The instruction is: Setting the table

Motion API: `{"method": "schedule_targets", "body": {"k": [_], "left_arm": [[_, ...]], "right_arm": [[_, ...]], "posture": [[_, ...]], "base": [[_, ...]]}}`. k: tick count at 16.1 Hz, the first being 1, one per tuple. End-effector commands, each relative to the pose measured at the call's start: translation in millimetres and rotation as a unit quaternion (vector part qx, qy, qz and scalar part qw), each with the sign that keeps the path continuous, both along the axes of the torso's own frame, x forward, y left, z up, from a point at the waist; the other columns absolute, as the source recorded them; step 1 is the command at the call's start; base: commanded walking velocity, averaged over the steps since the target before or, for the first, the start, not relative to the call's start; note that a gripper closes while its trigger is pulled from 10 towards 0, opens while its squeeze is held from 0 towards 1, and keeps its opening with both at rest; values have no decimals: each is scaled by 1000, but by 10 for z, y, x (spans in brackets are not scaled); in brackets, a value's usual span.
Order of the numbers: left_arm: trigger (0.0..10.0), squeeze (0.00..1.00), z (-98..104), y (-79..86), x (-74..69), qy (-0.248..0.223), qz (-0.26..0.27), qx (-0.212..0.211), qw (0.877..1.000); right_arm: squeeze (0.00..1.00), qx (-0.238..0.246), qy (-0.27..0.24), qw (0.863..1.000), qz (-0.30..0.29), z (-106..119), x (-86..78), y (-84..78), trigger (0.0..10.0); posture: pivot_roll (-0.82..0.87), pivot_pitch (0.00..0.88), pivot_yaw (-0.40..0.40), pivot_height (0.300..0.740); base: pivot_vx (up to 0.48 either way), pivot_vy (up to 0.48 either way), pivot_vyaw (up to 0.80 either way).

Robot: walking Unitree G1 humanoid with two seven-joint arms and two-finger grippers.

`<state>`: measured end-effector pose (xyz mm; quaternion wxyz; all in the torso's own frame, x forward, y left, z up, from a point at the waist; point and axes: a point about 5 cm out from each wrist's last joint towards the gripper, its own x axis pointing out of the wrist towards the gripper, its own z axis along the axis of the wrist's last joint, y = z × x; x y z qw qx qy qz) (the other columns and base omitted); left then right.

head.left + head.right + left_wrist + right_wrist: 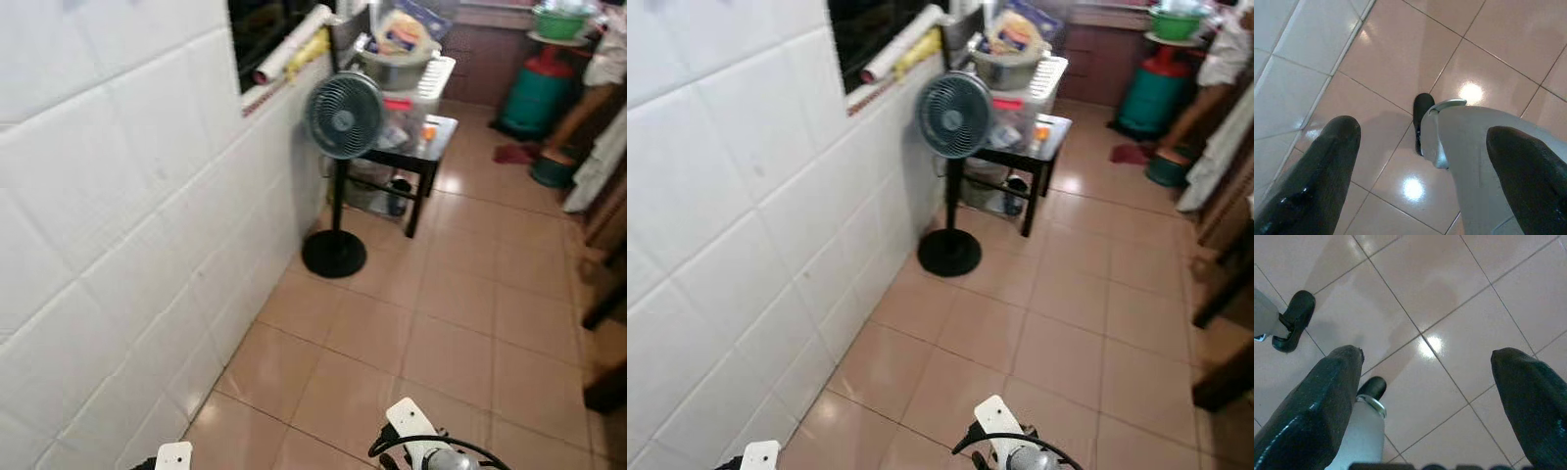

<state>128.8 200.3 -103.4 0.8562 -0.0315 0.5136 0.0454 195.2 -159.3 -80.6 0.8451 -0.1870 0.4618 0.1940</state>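
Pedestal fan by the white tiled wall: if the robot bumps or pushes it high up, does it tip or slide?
The grey-bladed pedestal fan on its thin black pole looks top-heavy, so a push at the head would probably tip it. Its round black base disc is wide and flat, which should resist light nudges. On the glossy tan floor tiles, a low push may well slide it.

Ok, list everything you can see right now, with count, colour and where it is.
Standing fan: one, grey head on a black pole and round base, by the white tiled wall.
Side table: one, black, behind the fan, loaded with a clear bin and a metal bowl.
Gas cylinder: one, green, far right corner, green basin on top.
Floor: tan tiles.
Left gripper: open, hanging over the floor.
Right gripper: open, hanging over the floor.
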Motion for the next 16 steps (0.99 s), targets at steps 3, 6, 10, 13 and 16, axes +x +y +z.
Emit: {"method": "schedule_targets", "body": {"k": [3,6,10,13,16], "left_arm": [[10000,0,-5,7,-16,6,-7,-1,1000],[10000,0,2,17,-3,5,-25,1,1000],[10000,0,20,13,56,2,-46,3,999],[10000,0,19,24,41,2,-55,5,998],[10000,0,19,45,30,3,-57,6,998]], "right_arm": [[0,-4,-1,1000,-1,4,8,-16,10000],[0,-4,0,1000,-4,0,2,-16,10000],[0,-4,-1,1000,-7,-1,0,-10,10000],[0,-3,-2,1000,1,-5,-8,10,10000],[0,-5,-3,1000,13,-10,-17,39,10000]], "posture": [[14,0,12,740],[8,0,19,740],[-5,0,29,740],[-10,0,33,740],[-11,0,34,740]], "base": [[323,0,-383],[361,0,-800],[369,0,-800],[350,0,-244],[310,0,0]]}}
